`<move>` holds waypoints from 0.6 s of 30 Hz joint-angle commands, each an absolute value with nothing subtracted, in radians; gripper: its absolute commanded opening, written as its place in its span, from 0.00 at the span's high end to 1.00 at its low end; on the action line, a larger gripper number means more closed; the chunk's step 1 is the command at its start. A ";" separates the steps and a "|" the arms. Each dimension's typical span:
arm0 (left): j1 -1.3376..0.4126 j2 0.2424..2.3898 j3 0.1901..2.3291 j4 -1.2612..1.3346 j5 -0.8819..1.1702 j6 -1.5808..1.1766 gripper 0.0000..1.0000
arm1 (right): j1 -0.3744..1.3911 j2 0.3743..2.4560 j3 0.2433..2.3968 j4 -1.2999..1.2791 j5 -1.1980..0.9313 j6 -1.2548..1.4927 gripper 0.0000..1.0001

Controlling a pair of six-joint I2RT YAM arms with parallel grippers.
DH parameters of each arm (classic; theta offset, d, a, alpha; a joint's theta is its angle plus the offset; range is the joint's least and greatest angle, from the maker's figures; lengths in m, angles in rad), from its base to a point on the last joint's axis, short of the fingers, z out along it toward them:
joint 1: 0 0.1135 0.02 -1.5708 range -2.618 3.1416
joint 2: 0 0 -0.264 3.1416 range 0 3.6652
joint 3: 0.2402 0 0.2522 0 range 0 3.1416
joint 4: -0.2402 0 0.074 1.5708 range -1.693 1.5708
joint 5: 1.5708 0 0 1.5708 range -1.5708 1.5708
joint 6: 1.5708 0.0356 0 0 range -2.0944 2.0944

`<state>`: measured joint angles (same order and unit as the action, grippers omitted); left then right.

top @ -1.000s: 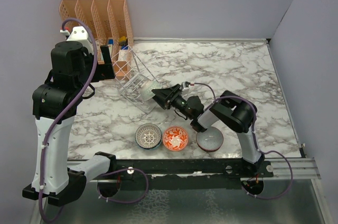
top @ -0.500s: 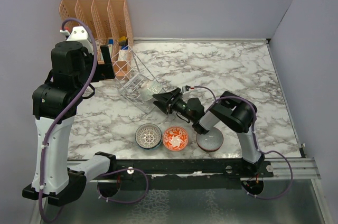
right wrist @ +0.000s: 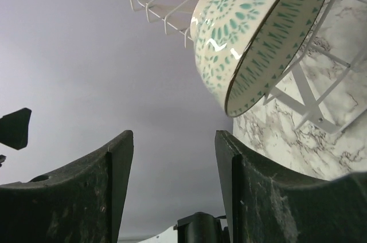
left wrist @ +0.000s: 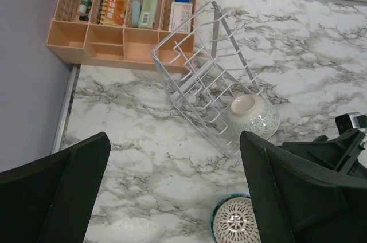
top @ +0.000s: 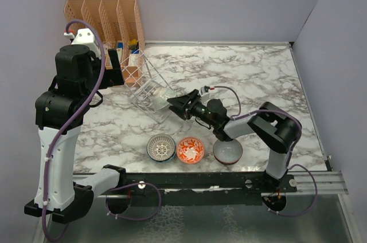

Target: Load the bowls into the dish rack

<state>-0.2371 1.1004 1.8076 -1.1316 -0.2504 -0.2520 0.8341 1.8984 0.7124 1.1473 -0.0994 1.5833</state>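
Observation:
The wire dish rack (top: 144, 82) (left wrist: 200, 82) stands tilted near the orange organizer. A green leaf-patterned bowl (left wrist: 253, 115) (right wrist: 252, 36) lies on its side in the rack's lower end. My right gripper (top: 176, 104) (right wrist: 172, 137) is open just in front of that bowl, with nothing between its fingers. Three bowls sit in a row at the near edge: the white lattice bowl (top: 161, 147) (left wrist: 238, 223), a red-patterned bowl (top: 190, 150) and the grey-white bowl with a red rim (top: 227, 152). My left gripper (left wrist: 174, 140) hangs open high above the table, holding nothing.
The orange slotted organizer (top: 106, 16) (left wrist: 114, 25), holding small items, stands against the back left corner, right behind the rack. Grey walls close in the left, back and right sides. The right forearm stretches over the table above the grey-white bowl.
The right arm's elbow has swung out to the right and the forearm has stretched, while its open gripper stays by the rack's lower end. The left arm has not moved.

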 commanded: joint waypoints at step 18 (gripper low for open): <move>-0.241 1.064 1.769 -1.126 -0.280 -0.252 0.01 | 1.097 1.429 1.190 -0.755 -0.014 0.567 0.33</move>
